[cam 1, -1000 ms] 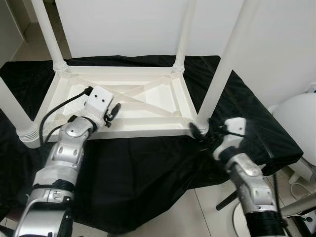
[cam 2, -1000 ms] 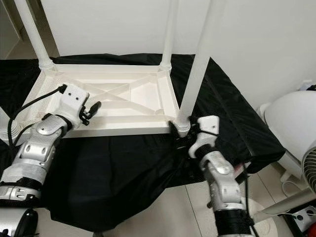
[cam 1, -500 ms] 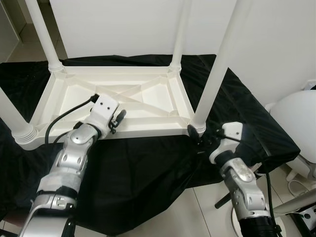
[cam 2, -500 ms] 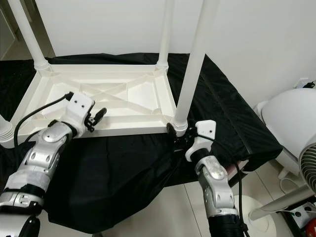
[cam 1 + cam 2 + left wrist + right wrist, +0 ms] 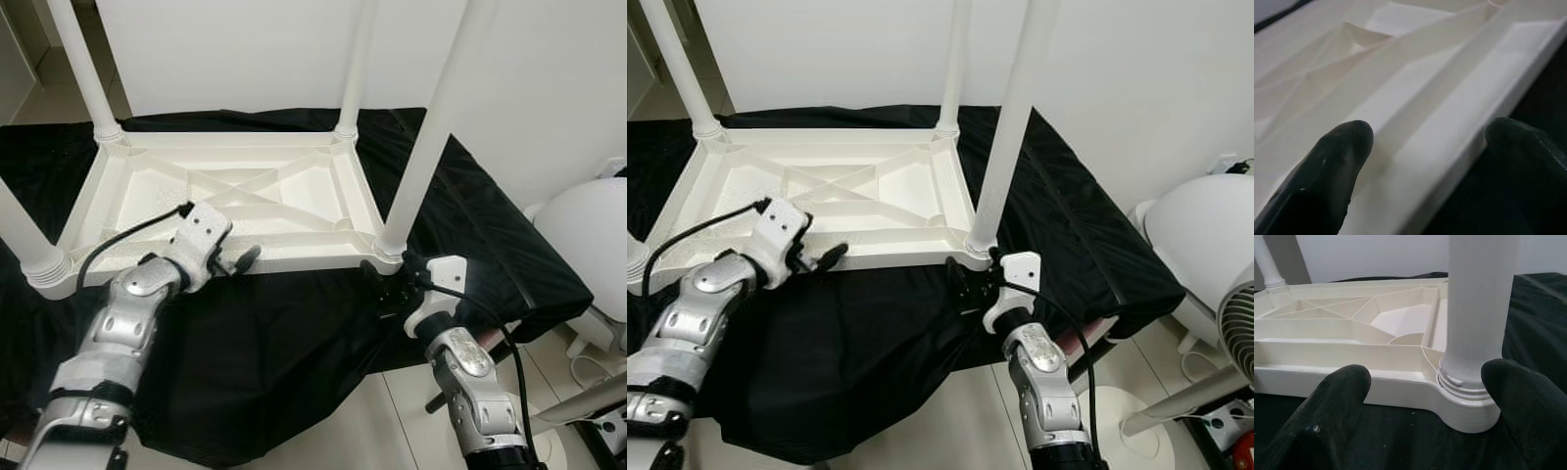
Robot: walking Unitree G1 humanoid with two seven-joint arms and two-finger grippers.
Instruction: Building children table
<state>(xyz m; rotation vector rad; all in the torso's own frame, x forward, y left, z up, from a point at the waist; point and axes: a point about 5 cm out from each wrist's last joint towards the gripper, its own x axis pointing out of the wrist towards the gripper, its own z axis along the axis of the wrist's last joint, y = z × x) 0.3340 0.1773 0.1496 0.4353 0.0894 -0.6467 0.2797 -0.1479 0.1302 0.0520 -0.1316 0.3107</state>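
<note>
The white children table (image 5: 235, 201) lies upside down on a black cloth (image 5: 284, 333), its ribbed underside facing up and its four round legs standing upward from the corners.

The left tool (image 5: 238, 260) sits at the table's near long edge, with the rim just ahead of it. Its two black fingers (image 5: 1337, 166) are spread apart; in the left wrist view one finger lies over the white ribbed underside and the other over the black cloth outside the rim, so the edge runs between them. Whether either finger touches the plastic cannot be told.

The right tool (image 5: 965, 284) is low at the table's near right corner, just in front of the leg (image 5: 1476, 303) that rises there. Its fingers (image 5: 1334, 406) are apart too, nothing clamped between them; the ringed socket at the foot of that leg sits straight ahead, closer to one finger than to the other.

Beyond the right tool, off the cloth's right side, stands a rounded white object (image 5: 1205, 245).
</note>
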